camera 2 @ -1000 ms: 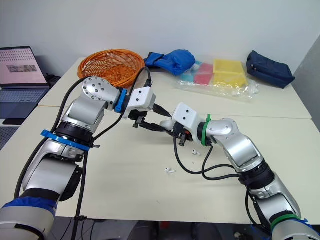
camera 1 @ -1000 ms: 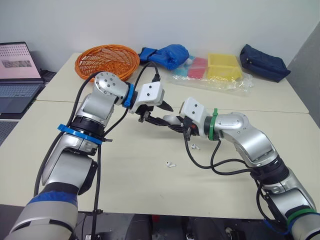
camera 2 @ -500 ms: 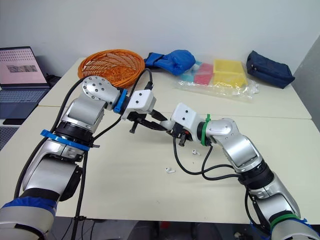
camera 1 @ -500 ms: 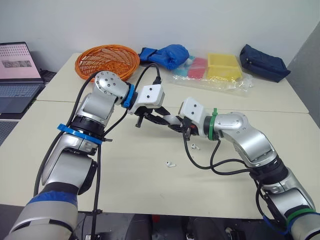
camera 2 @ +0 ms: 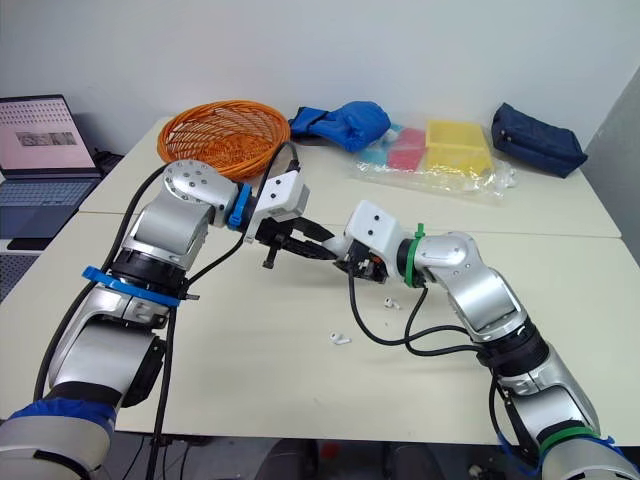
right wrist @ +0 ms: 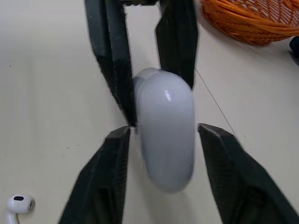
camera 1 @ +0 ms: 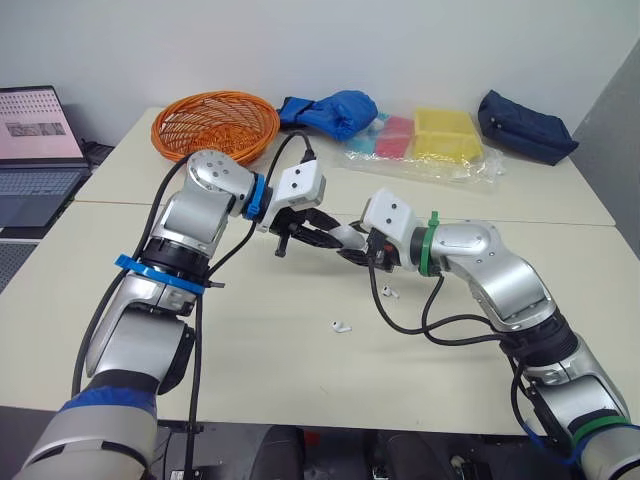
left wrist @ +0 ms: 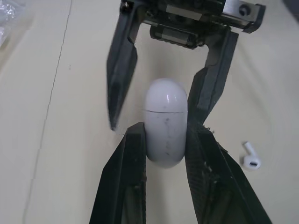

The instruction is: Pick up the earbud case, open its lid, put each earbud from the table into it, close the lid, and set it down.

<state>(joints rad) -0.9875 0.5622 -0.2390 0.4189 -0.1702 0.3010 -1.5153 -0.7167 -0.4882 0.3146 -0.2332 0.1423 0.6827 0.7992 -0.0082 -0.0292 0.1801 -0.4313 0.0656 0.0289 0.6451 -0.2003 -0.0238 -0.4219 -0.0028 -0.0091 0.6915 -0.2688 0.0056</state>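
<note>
My two claws meet at the centre of the head view, over the joined desk [camera 1: 250, 350]. The desk's near edge runs along the bottom of the frame. Bare top lies open to the left of and below the claws, and to the right above my right forearm. The clutter sits along the far edge: one orange basket [camera 1: 215, 120] at upper left, one blue bundle [camera 1: 332, 108] beside it, one clear packet of yellow and pink items [camera 1: 430, 140] at upper centre, and one dark blue pouch [camera 1: 525, 125] at upper right. One laptop [camera 1: 38, 140] sits off the desk at the left edge.

There is one earbud case [left wrist: 165, 116], white, with its lid down and the seam showing as a thin line. My left claw [left wrist: 166, 135] is clamped on its lower body, one finger on each side, and holds it up off the desk. The long axis of the case runs along my left fingers, with the rounded lid end pointing away from that claw and toward my right one. My right claw [right wrist: 163, 131] is spread, its two fingers straddling the case. In its wrist view there is a gap on both sides.

Two earbuds lie on the desk, just below the claws in the frame. One earbud [camera 1: 389, 293] is under my right wrist. The other earbud [camera 1: 342, 327] is lower and to the left of it, apart from the first.
</note>
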